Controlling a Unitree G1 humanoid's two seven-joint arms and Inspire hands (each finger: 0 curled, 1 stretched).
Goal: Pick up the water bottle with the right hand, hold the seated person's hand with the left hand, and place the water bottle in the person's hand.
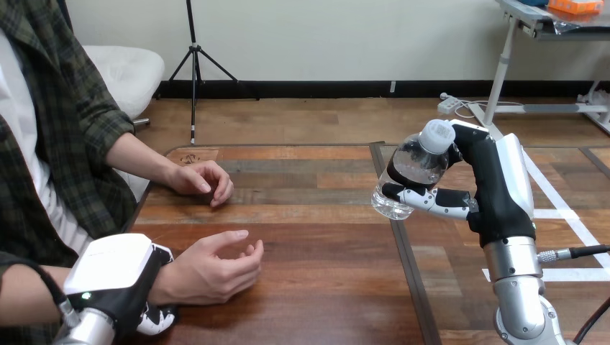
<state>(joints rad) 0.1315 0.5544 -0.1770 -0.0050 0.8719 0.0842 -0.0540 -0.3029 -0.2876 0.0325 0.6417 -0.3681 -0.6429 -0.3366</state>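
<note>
Bottle content: the water bottle (411,169) is clear plastic and I can see through it. I cannot tell how much water is inside.
Bottle place: in the air over the right part of the table (316,237), not touching the wood.
Bottle and right hand: the right hand (496,187) grips it from the right side, and its fingers (439,201) wrap under the lower body.
Bottle look: tilted, with the white cap (436,135) at the upper right and the base pointing down to the left.
Left hand: the left hand (111,266) is closed around the wrist of the person's lower hand (212,269), with its white back on top.
Person's lower hand: on the table, fingers loosely curled, well apart from the bottle.
Person's upper hand (203,178): resting on the table farther back.
</note>
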